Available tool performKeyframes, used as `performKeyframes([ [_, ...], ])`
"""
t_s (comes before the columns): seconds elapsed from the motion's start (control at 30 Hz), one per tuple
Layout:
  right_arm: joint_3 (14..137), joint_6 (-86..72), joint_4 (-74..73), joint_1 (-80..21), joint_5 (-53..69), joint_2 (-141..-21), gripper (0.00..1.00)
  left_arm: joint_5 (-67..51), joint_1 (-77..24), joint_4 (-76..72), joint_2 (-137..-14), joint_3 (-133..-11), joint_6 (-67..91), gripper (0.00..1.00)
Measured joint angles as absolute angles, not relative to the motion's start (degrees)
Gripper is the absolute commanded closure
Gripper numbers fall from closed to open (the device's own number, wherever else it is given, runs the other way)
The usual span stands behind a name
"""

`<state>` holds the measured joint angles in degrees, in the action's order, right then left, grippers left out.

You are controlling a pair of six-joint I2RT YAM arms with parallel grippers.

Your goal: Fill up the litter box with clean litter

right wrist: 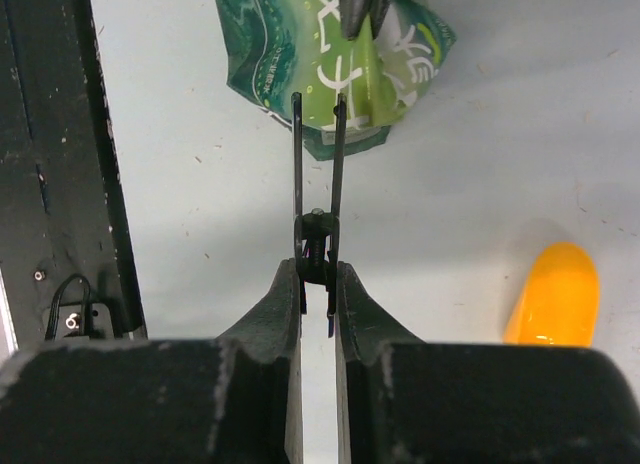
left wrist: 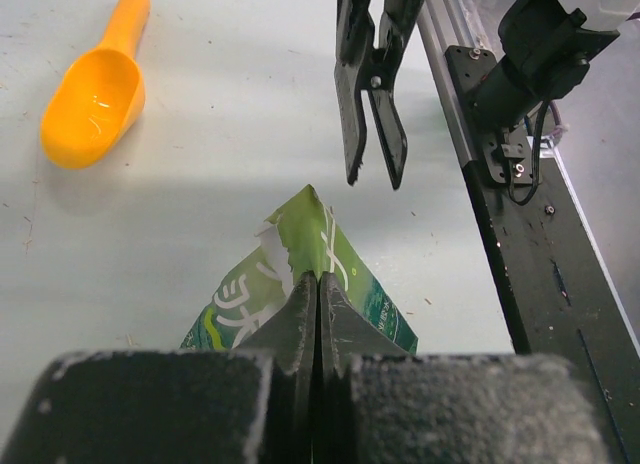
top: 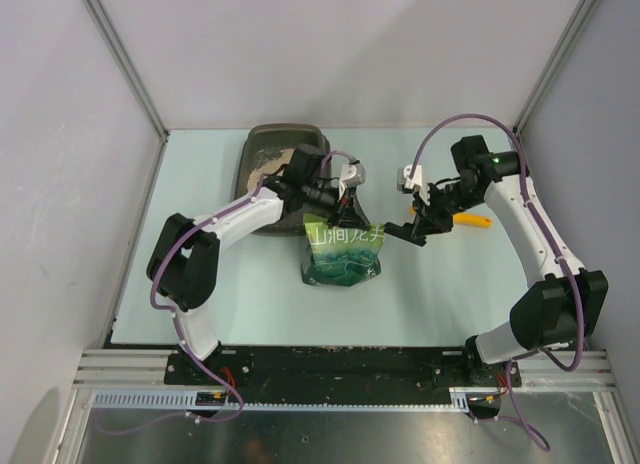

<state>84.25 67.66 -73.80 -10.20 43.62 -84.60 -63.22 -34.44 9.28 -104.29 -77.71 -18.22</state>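
Litter box: the shallow dark brown-grey plastic tray with rounded corners [top: 285,134] sits at the far side of the table, left of centre. The left arm crosses over its near right part.
Clean litter: pale beige granules [top: 262,167] show inside the tray along its left side. How far they spread is hidden by the arm.
Pouch: the green printed plastic pouch [top: 343,252] stands just in front of the tray, near the table's middle, with its top corner pulled up to a point [left wrist: 312,209].
Left gripper: the left gripper [left wrist: 318,284] has its fingers pressed tight together on the pouch's top corner, holding it up.
Scissors: the black scissors [left wrist: 372,114] point at the raised corner from the right, with the blades a narrow way apart. In the left wrist view the tips are near the pouch but apart from it.
Right gripper: the right gripper [right wrist: 320,284] is clamped on the scissors by the part behind their pivot, and the blades stick straight out ahead of the fingers.
Scoop: the orange plastic scoop [left wrist: 95,89] lies on the table to the right of the pouch, beyond the right gripper and well apart from the tray.
Table: the pale mint-green flat surface [top: 220,284] carries the tray, pouch and scoop.
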Motion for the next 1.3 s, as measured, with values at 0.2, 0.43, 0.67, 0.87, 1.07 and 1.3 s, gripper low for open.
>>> performKeyframes([
  [0.2, 84.27, 68.97, -74.17, -11.49, 41.32, -85.65, 1.00, -63.16, -34.46, 9.34, -104.20, -77.69, -18.48, 1.00],
  [0.43, 85.12, 69.04, -72.73, -11.25, 40.07, -86.52, 1.00, -63.16, -34.46, 9.34, -104.20, -77.69, -18.48, 1.00],
  [0.67, 85.23, 69.01, -71.42, -12.16, 39.59, -88.23, 1.00, -63.18, -34.46, 9.37, -104.20, -77.69, -18.48, 0.99],
  [0.87, 85.23, 69.01, -70.65, -14.04, 38.87, -89.60, 1.00, -63.00, -34.52, 9.41, -104.16, -77.69, -18.55, 0.72],
  [1.07, 86.32, 69.23, -70.15, -16.80, 36.73, -89.67, 1.00, -62.72, -33.41, 8.97, -102.04, -75.88, -18.48, 0.69],
  [1.3, 88.16, 69.25, -69.38, -19.64, 34.85, -90.37, 1.00, -63.42, -27.31, 9.06, -95.55, -68.88, -18.41, 0.70],
])
